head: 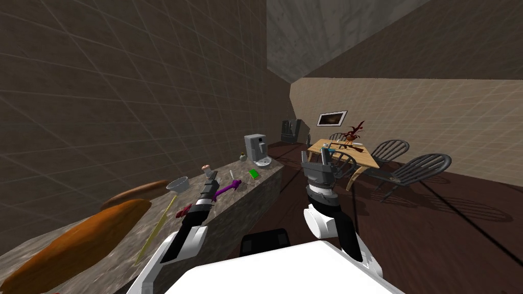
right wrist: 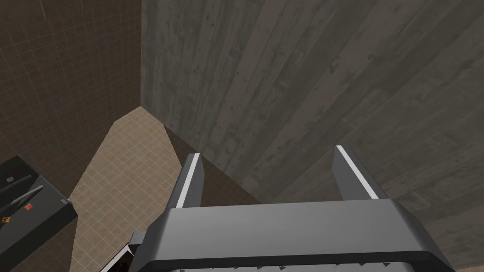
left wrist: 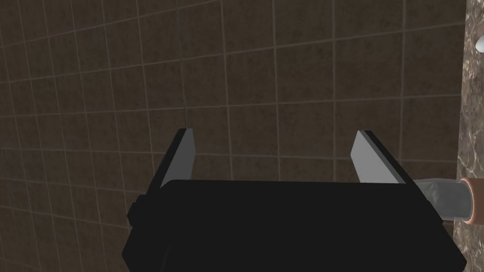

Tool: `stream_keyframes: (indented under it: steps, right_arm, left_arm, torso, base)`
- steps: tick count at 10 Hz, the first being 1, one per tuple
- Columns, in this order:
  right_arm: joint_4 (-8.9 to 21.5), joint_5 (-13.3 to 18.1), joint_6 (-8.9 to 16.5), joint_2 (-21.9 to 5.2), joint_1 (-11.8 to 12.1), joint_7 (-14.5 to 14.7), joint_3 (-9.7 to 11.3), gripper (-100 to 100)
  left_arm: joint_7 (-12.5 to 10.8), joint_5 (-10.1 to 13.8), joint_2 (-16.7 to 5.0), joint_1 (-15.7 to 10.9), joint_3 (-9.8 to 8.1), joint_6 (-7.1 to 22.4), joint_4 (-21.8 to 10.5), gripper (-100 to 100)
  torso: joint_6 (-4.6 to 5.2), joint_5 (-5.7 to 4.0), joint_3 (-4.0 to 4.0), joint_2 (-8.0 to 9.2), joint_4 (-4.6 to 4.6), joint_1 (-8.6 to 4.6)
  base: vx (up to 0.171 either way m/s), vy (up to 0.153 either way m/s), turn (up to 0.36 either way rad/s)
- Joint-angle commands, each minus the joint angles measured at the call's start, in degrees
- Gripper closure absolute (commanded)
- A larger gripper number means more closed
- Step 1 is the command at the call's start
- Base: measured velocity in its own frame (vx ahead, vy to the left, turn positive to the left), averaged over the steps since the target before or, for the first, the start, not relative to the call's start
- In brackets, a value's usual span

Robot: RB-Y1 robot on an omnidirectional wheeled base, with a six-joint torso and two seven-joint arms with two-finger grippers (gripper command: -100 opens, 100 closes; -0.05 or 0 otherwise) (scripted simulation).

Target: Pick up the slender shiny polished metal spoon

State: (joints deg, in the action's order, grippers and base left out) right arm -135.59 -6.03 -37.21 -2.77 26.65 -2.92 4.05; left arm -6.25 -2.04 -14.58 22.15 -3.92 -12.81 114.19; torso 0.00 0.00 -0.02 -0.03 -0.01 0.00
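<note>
Both my left gripper (left wrist: 274, 137) and right gripper (right wrist: 267, 153) stand wide apart, empty. I recommend pitching the left down onto the slender pale grey spoon (head: 231, 175) at its three o'clock, closing across the handle.

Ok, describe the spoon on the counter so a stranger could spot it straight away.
Find the stone counter along the tiled wall, then the grey coffee machine at its far end. Just short of it, the spoon lies between a purple utensil and a green block: the only thin, pale grey sliver there.
</note>
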Motion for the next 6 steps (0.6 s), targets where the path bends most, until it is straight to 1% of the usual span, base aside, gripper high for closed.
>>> stream_keyframes:
  steps: [1,6]
  right_arm:
    - [0.0,0.0,0.0,0.0,0.0,0.0,0.0,0]
    - [0.0,0.0,0.0,0.0,0.0,0.0,0.0,0]
  left_arm:
    - [0.5,-0.7,-1.4,-1.3,0.07,1.1,-2.9,-100]
    - [1.7,-2.7,-6.2,-4.9,0.2,5.3,-11.1,-100]
  torso:
    - [0.0,0.0,0.0,0.0,0.0,0.0]
    - [-0.02,0.0,0.0,0.0,0.0,0.0]
  base:
    - [0.004,-0.002,-0.115]
    - [0.004,-0.003,-0.135]
